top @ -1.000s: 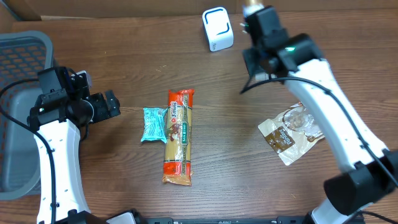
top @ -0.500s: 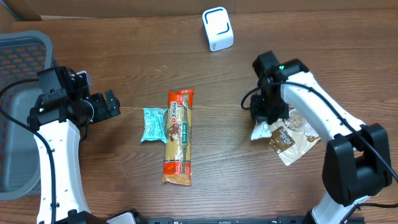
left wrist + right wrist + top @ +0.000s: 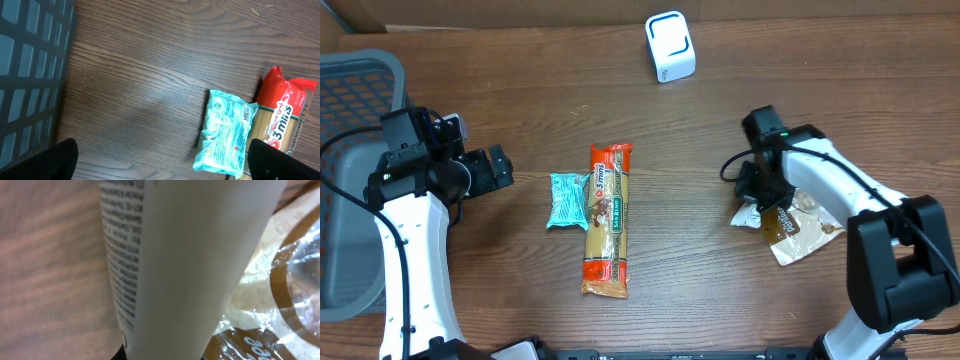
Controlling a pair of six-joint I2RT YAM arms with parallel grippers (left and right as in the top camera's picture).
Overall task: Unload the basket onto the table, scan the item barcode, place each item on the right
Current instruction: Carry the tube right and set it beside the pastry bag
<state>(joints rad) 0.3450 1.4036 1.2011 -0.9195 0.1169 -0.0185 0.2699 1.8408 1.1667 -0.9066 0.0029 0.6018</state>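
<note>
Worktop (image 3: 520,90) of dark wood, goods spread flat and apart, presumably for easy single picks. Grey basket (image 3: 360,70) at nine o'clock, off at the edge, likely a drop-off for scanned goods. Long pasta packet (image 3: 608,220) just below centre, lying lengthwise from twelve to six, red end toward twelve. Brown pouch (image 3: 800,225) between three and four o'clock, by the look of things the item being worked. Mostly flat, clear window up, but eight-o'clock corner lifted off the wood and showing white. Teal packet (image 3: 566,200) touching the pasta's nine-o'clock side, untouched. White box (image 3: 670,46) at twelve o'clock, probably the scanner, well apart from the pouch; facing direction unclear.

Right hand (image 3: 763,195) down at the pouch's nine-o'clock edge, fingers together, tip against or under the raised corner. In the wrist view, white printed panel (image 3: 190,255) standing close against the lens, fine print down one side, no barcode in sight. Seemingly a prying or flipping contact, meant to turn the printed back upward. Hard to say whether any film pinched between the fingers. Judged early in the task: code not yet found, pouch not yet carried toward twelve o'clock.

Left hand (image 3: 492,168) at nine o'clock of the teal packet, apart from it, fingers wide apart, nothing between them. Hovering idle, probably parked out of the way or ready for a handover.
</note>
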